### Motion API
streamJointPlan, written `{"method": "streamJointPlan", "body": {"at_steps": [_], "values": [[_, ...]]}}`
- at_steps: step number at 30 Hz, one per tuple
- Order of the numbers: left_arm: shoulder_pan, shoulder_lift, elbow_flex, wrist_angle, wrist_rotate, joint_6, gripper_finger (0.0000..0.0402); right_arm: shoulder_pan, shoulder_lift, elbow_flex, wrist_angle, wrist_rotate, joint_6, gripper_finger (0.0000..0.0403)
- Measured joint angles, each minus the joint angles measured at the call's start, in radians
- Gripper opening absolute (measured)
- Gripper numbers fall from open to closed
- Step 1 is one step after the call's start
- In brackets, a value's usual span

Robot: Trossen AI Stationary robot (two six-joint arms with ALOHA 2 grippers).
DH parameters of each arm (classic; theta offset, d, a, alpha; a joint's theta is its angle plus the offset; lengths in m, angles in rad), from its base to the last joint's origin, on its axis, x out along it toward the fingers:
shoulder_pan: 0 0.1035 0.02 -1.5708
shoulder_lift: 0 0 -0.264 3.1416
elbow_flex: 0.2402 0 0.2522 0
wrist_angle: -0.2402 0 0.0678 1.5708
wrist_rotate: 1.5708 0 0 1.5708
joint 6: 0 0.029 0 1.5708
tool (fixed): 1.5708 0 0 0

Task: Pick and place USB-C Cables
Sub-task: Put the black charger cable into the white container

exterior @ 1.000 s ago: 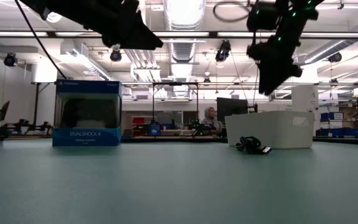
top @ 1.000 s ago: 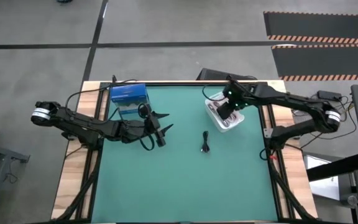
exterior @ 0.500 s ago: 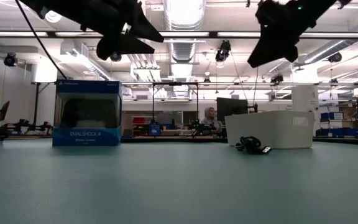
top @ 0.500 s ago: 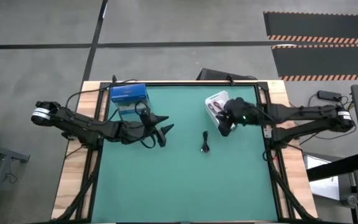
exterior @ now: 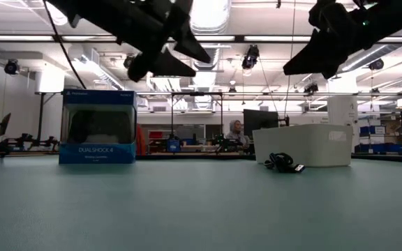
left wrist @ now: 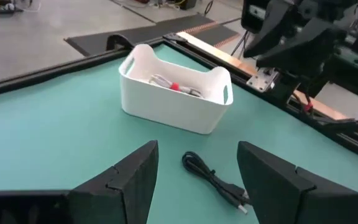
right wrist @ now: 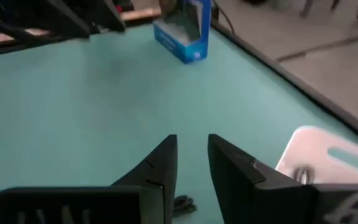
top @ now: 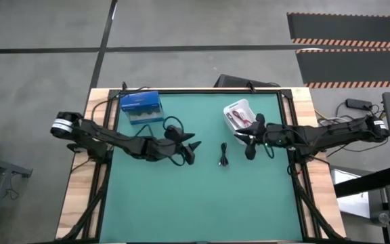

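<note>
One black USB-C cable lies bundled on the green mat, also seen in the left wrist view and the low view. A white bin near the far right holds a silver-grey cable with red. My left gripper hovers open just left of the black cable, raised above the mat. My right gripper hangs in the air at the bin's near side, right of the cable, with its fingers a little apart and nothing between them.
A blue DualShock box stands at the far left of the mat. The white bin stands just behind the black cable. Wooden table borders and black frame rails run along both sides. Bare green mat fills the near half.
My right gripper has risen from above the white bin and swung toward the table's near edge, ending beside the bin. My left gripper has moved toward the table's right, closer to the black cable. The cable and the bin have stayed put.
</note>
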Motion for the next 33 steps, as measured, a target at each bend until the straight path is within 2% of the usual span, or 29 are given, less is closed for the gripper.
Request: {"method": "streamJointPlan", "body": {"at_steps": [3, 7, 11, 16, 25, 29, 33], "values": [[0.000, 0.060, 0.063, -0.018, 0.018, -0.002, 0.0205, 0.000, -0.041, -0.015, 0.006, -0.001, -0.047, 0.0080], [0.000, 0.128, 0.161, -0.138, 0.022, -0.065, 0.0205, 0.001, -0.102, -0.015, 0.005, -0.010, -0.084, 0.0083], [0.002, 0.202, 0.265, -0.261, 0.021, -0.127, 0.0205, 0.002, -0.161, -0.015, -0.014, -0.078, -0.094, 0.0081], [0.002, 0.295, 0.380, -0.317, 0.021, -0.158, 0.0205, 0.003, -0.224, -0.016, -0.105, -0.139, -0.080, 0.0075], [0.002, 0.448, 0.557, -0.362, 0.065, -0.124, 0.0205, 0.003, -0.280, -0.017, -0.175, -0.139, -0.078, 0.0073], [0.000, 0.503, 0.592, -0.359, 0.120, -0.026, 0.0205, 0.003, -0.284, -0.017, -0.185, -0.139, -0.085, 0.0073], [0.001, 0.547, 0.593, -0.365, 0.126, -0.018, 0.0205, 0.003, -0.284, -0.017, -0.189, -0.138, -0.085, 0.0073]]}}
